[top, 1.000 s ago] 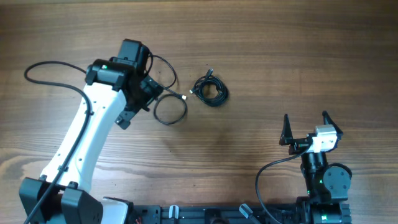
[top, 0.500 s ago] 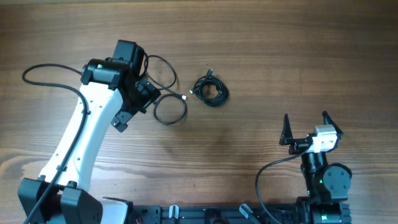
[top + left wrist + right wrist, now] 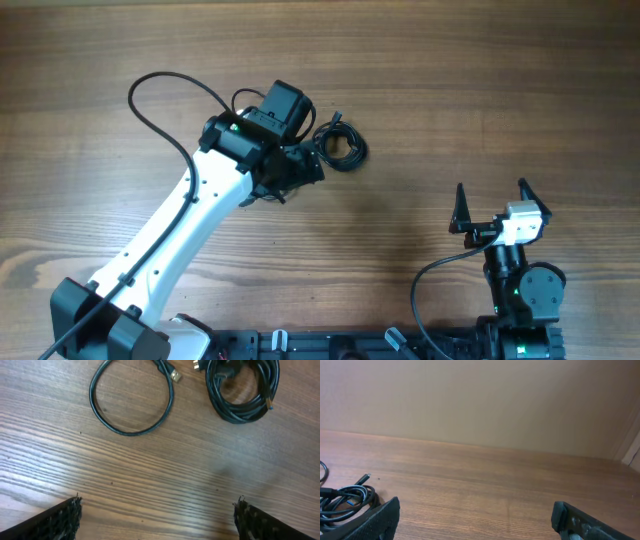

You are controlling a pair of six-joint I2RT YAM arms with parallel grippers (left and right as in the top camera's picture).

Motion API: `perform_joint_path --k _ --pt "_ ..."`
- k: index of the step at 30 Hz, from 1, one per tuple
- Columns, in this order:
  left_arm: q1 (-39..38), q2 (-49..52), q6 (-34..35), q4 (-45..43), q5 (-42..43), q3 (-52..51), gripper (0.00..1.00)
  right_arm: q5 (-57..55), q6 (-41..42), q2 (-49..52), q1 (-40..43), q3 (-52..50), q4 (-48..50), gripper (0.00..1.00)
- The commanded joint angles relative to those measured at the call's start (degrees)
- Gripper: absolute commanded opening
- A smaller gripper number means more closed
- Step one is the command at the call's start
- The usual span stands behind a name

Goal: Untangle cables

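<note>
A tight coil of black cable [image 3: 340, 146] lies on the wooden table; it also shows at the top right of the left wrist view [image 3: 243, 397] and at the left edge of the right wrist view [image 3: 342, 501]. A single black cable loop [image 3: 131, 402] with a gold plug lies apart, just left of the coil; in the overhead view my left arm hides it. My left gripper [image 3: 299, 170] [image 3: 160, 519] is open and empty, hovering above bare wood close to both cables. My right gripper [image 3: 491, 208] [image 3: 481, 522] is open and empty at the front right, far from the cables.
The left arm's own black wire [image 3: 165, 100] arcs over the table behind the arm. The arm bases and a mounting rail [image 3: 330, 342] line the front edge. A plain wall [image 3: 480, 400] stands beyond the far table edge.
My left arm has swung right, from the left of the cable loop to over it, beside the coil. The cables and the right arm have not moved.
</note>
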State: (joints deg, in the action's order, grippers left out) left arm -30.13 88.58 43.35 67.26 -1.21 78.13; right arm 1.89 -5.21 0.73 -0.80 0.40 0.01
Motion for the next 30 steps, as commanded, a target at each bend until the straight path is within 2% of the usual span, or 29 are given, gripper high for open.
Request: perform_joint_path --k 1,30 --pt "-0.09 0.44 -0.5 -0.26 -1.9 -0.46 1.0 0.48 0.72 -0.46 0.24 -0.11 0.11 1.0" --pt "-0.07 0.48 -0.52 -0.79 -2.47 -0.48 1.0 0.48 0.7 -0.46 0.24 -0.11 0.11 1.0"
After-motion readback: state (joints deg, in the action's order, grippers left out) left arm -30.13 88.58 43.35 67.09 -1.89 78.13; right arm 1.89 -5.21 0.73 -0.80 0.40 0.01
